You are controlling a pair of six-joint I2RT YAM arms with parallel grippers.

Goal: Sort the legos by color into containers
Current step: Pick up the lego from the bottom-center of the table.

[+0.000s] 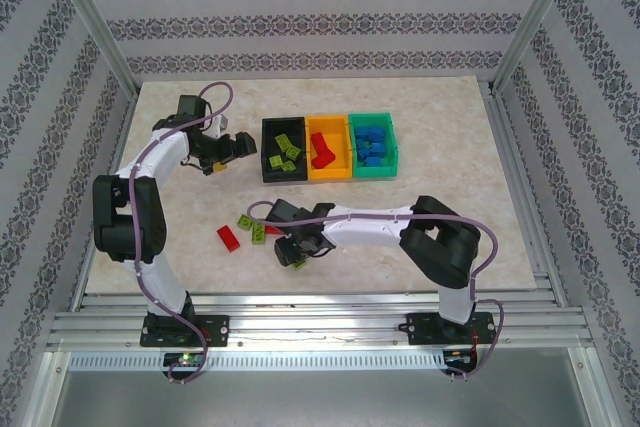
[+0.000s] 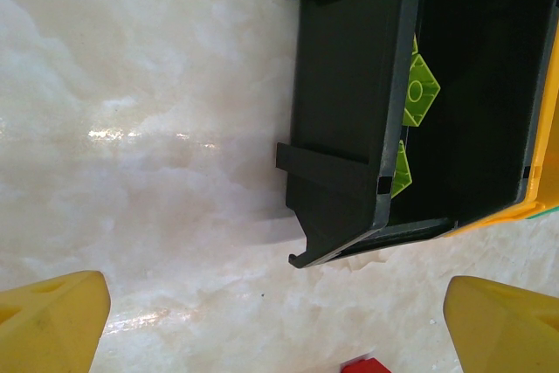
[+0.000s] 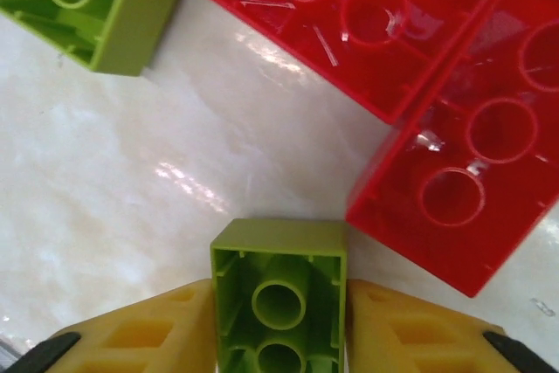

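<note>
Three joined containers stand at mid-table: black (image 1: 283, 175), orange-yellow (image 1: 326, 175) and green (image 1: 373, 173). Lime legos (image 1: 286, 152) lie in the black one, red legos (image 1: 322, 150) in the orange one and blue legos (image 1: 371, 145) in the green one. My right gripper (image 1: 293, 253) is low over the loose legos near the front. In the right wrist view, my right gripper (image 3: 279, 325) is closing on a lime green lego (image 3: 278, 255), its hollow underside up. My left gripper (image 1: 226, 153) hangs open and empty just left of the black container (image 2: 345, 111).
On the table lie red legos (image 1: 229, 237) and lime legos (image 1: 250, 225). Close by the one at the right gripper are two red legos (image 3: 349, 6) (image 3: 472, 189) and a lime one (image 3: 87, 2). A red lego's edge (image 2: 365, 365) shows below the left gripper. Frame posts border the table.
</note>
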